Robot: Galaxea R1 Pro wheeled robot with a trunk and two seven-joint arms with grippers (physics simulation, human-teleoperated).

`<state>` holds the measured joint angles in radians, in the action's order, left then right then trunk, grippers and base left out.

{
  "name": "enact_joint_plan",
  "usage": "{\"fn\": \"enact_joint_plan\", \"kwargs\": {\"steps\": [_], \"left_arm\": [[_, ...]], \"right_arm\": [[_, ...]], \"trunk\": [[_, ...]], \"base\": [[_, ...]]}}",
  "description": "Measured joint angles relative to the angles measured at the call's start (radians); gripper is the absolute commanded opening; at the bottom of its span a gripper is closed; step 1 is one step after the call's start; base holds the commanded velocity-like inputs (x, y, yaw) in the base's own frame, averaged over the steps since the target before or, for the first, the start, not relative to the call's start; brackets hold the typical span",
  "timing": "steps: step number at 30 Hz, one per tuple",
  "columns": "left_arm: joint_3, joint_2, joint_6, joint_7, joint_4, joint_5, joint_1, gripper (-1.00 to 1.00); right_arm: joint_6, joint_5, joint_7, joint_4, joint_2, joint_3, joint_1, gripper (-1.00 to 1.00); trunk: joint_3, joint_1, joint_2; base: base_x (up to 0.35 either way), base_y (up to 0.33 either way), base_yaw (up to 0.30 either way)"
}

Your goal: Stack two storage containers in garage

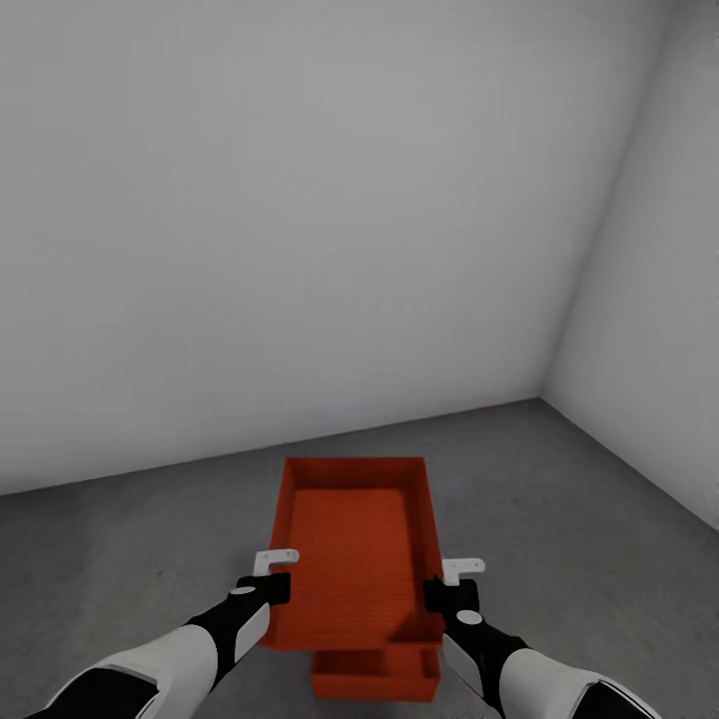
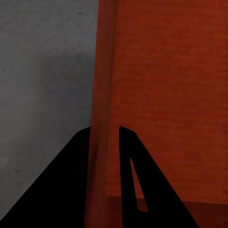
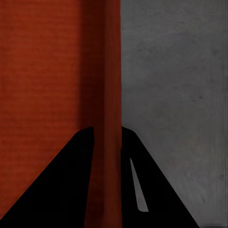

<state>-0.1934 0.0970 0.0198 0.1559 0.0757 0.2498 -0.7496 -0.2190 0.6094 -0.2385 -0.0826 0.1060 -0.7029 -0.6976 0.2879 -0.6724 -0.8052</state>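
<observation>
Between black fingers point(image 2: 71, 180) of left gripper point(image 2: 103, 142) – orange-red side wall of upper container point(image 1: 355, 544), pinched tight; right gripper point(image 3: 107, 142) clamps opposite wall likewise. Bin open, nothing inside, no writing legible. Beneath near end, second container point(image 1: 374, 674) on grey concrete floor point(image 1: 579, 499). White walls point(image 1: 300, 200) meet at corner ahead-right.

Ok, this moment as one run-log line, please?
place: garage | left claw: shut on upper container wall | right claw: shut on opposite wall | lower container: on concrete floor, beneath
</observation>
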Motion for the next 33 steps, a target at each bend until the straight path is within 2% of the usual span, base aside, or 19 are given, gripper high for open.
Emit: {"fn": "enact_joint_plan", "kwargs": {"steps": [8,25,33], "left_arm": [[0.0,0.0,0.0,0.0,0.0,0.0,0.0,-1.0],[0.0,0.0,0.0,0.0,0.0,0.0,0.0,-1.0],[0.0,-0.001,0.0,-0.001,0.0,0.0,0.0,-1.0]], "right_arm": [[0.0,0.0,0.0,0.0,0.0,0.001,0.0,-1.0],[0.0,-0.001,0.001,0.0,0.0,0.001,0.0,-1.0],[0.0,-0.001,-0.001,0.0,0.001,0.001,0.0,-1.0]], "trunk": [[0.011,0.0,0.0],[0.013,0.0,0.0],[0.013,0.0,0.0]], "base": [[0.0,0.0,-0.078],[0.0,0.0,-0.005],[0.0,0.0,-0.218]]}}
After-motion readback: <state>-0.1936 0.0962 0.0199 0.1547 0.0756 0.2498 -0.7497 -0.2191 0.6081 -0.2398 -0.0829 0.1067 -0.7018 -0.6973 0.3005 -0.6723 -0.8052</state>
